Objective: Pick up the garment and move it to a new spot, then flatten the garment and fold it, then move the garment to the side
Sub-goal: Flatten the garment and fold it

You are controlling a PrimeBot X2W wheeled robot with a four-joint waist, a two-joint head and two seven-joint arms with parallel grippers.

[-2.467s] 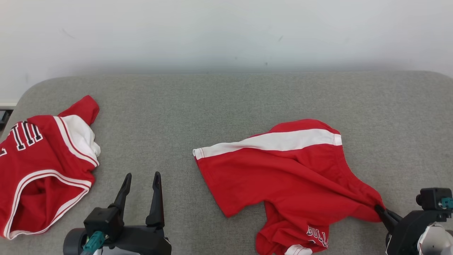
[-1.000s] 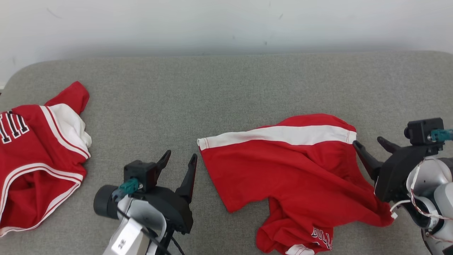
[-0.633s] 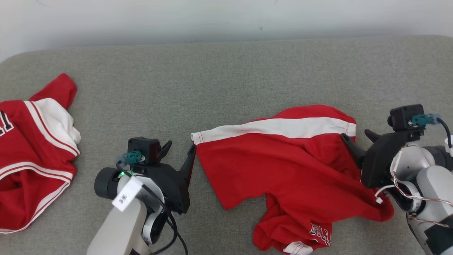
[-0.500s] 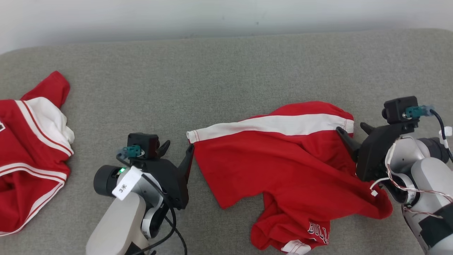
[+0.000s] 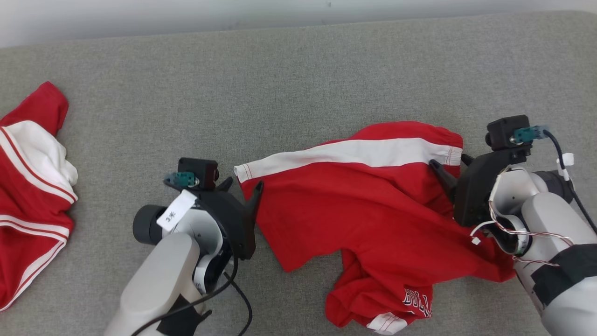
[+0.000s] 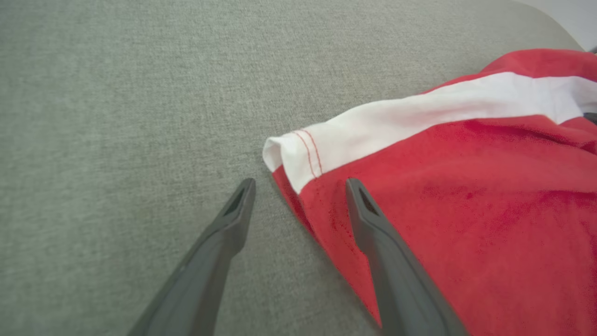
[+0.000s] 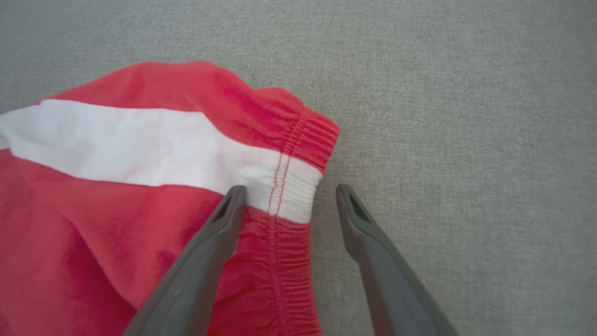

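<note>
The garment [image 5: 364, 210] is a pair of red shorts with a white side stripe, lying crumpled on the grey surface right of centre. My left gripper [image 5: 243, 183] is open at its left end. In the left wrist view the hem corner [image 6: 298, 154] lies just ahead of the left gripper [image 6: 299, 183], one finger on the cloth [image 6: 466, 196], the other on bare surface. My right gripper [image 5: 449, 161] is open at the elastic waistband. In the right wrist view, the right gripper [image 7: 290, 188] straddles the waistband edge [image 7: 294, 186]. Neither holds anything.
A second red and white garment [image 5: 28, 186] lies at the far left edge. The grey padded surface [image 5: 280, 84] stretches wide behind the shorts, ending at a pale wall [image 5: 140, 18] along the top.
The head view has tilted down. My right gripper left the garment's lower right corner and moved to the waistband. The left gripper advanced right to the hem corner. The shorts have barely shifted.
</note>
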